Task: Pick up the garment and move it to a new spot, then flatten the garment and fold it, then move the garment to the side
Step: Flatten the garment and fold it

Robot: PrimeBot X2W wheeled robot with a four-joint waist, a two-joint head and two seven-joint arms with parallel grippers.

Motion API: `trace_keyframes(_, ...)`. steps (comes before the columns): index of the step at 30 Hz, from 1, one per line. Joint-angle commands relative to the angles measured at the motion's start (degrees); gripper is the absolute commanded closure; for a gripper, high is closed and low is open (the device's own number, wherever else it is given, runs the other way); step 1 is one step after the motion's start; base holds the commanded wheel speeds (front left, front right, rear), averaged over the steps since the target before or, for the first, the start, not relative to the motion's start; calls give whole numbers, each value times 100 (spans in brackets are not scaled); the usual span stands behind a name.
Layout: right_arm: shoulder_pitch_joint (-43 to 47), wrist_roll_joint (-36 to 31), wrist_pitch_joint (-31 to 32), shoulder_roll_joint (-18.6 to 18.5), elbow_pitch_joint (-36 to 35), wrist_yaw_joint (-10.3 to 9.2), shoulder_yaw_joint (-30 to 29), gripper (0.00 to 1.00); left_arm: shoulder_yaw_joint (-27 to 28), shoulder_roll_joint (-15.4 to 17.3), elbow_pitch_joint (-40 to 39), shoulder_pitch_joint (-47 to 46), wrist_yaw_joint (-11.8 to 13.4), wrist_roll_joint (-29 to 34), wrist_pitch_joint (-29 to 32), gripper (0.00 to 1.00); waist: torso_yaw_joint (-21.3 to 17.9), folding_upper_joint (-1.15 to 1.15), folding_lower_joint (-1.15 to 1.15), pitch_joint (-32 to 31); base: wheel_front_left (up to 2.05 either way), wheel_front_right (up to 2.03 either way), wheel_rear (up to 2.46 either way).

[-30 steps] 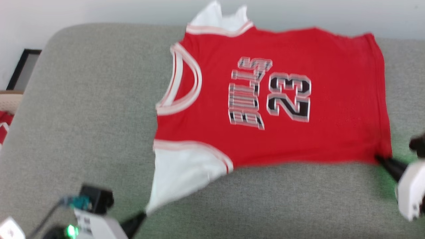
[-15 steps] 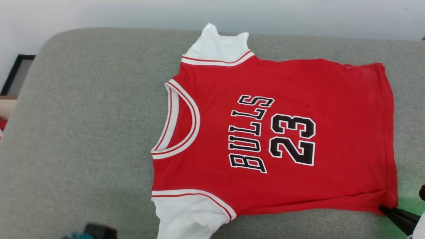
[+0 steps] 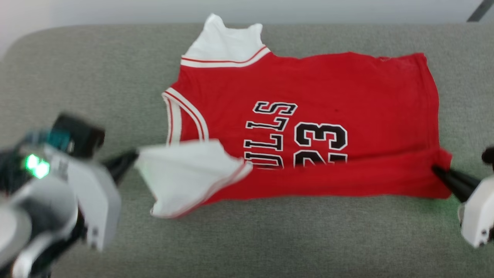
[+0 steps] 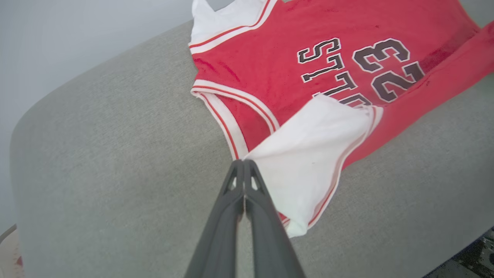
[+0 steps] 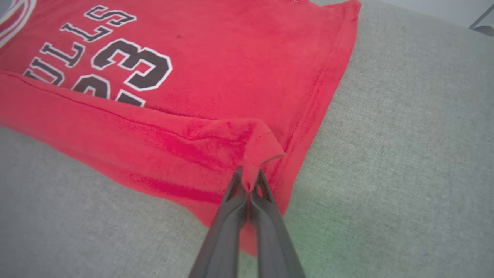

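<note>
Two tools grip the garment (image 3: pixel 308 96), one at each end of its near edge. The red basketball shirt lies print side up on a grey upholstered cushion (image 3: pixel 96 77), its neckline toward the robot's left and its hem toward the right, the black "BULLS 23" lettering reading sideways in the head view. The far white sleeve (image 3: pixel 225 40) lies flat near the cushion's back edge, against a pale wall (image 3: pixel 115 9).

The left tool (image 4: pixel 244 164) has its two dark fingers pressed together on the corner of the near white sleeve (image 4: pixel 308 158). That sleeve is lifted and drawn over the shirt's body, so it covers the lower part of the neckline trim and the first letters of the print. In the head view the left tool (image 3: pixel 133 156) and its pale wrist housing are blurred, with a green light glowing on the housing.

The right tool (image 5: pixel 249 181) is clamped on the near hem corner, a small bunch of red cloth pinched between its fingertips. From that corner a long fold runs along the near edge toward the sleeve, the red strip turned up over the body and hiding the lower half of the "23". In the head view the right tool (image 3: pixel 438 170) sits at the shirt's lower right corner.
</note>
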Motion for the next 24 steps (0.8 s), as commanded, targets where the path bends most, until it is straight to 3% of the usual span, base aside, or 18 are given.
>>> trace_keyframes(1, -275, -84, 43, 70, 107, -6, 30, 100, 26, -241, 329, -362, -276, 84, 144, 100, -128, 0, 0, 163, 0, 0, 0)
trace_keyframes(8, -1293, -209, 131, 364, 936, -6, 379, 100, -221, -1441, 2220, -1487, -1344, 201, 632, 100, -230, 0, 0, 438, 0, 0, 0)
trace_keyframes(12, -1744, -169, 186, 491, 1433, -6, 741, 100, -414, -2016, 3316, -1809, -1729, 100, 886, 100, -266, 0, 0, 537, 0, 0, 0)
trace_keyframes(17, -2126, -15, 210, 587, 1994, -7, 1241, 100, -554, -2517, 4319, -1989, -1941, -129, 1223, 100, -273, 0, 0, 602, 0, 0, 0)
trace_keyframes(23, -2437, 291, 237, 615, 2476, -7, 1721, 100, -671, -2870, 5042, -2086, -1960, -314, 1619, 100, -227, 0, 0, 623, 0, 0, 0)
trace_keyframes(24, -2485, 334, 226, 611, 2545, -7, 1781, 100, -683, -2912, 5128, -2102, -1945, -320, 1656, 96, -215, 0, 0, 618, 0, 0, 0)
